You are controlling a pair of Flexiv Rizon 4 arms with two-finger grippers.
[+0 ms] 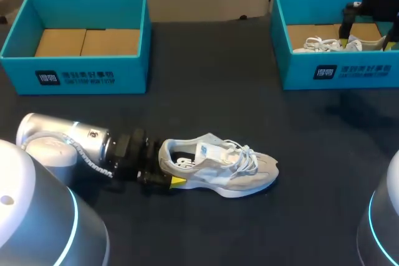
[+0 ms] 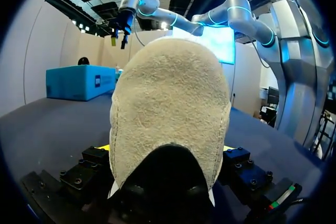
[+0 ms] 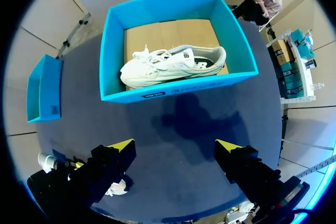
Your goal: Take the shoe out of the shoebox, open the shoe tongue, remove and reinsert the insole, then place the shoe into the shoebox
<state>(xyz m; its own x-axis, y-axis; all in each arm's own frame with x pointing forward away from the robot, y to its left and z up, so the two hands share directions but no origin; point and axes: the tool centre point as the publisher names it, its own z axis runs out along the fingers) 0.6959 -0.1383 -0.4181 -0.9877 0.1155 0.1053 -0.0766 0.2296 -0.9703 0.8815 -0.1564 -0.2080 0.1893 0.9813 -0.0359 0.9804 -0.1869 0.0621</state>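
Observation:
A grey-and-white sneaker (image 1: 221, 165) lies on its sole on the dark table, toe to the right. My left gripper (image 1: 168, 171) is at its heel, open, one yellow fingertip (image 1: 177, 182) showing beside the sole. In the left wrist view the suede heel (image 2: 170, 108) fills the space between the fingers of the left gripper (image 2: 165, 150). A second white shoe (image 1: 333, 43) lies in the right blue shoebox (image 1: 336, 74). My right gripper (image 1: 368, 34) hangs open above the table in front of that box. From the right wrist, the right gripper (image 3: 175, 148) is high over the table in front of the boxed shoe (image 3: 170, 65).
An empty blue shoebox (image 1: 75, 74) with a cardboard floor stands at the back left, also seen as the left box (image 3: 44, 88) from the right wrist. Dark tabletop (image 1: 212, 91) lies between the two boxes and ahead of the sneaker.

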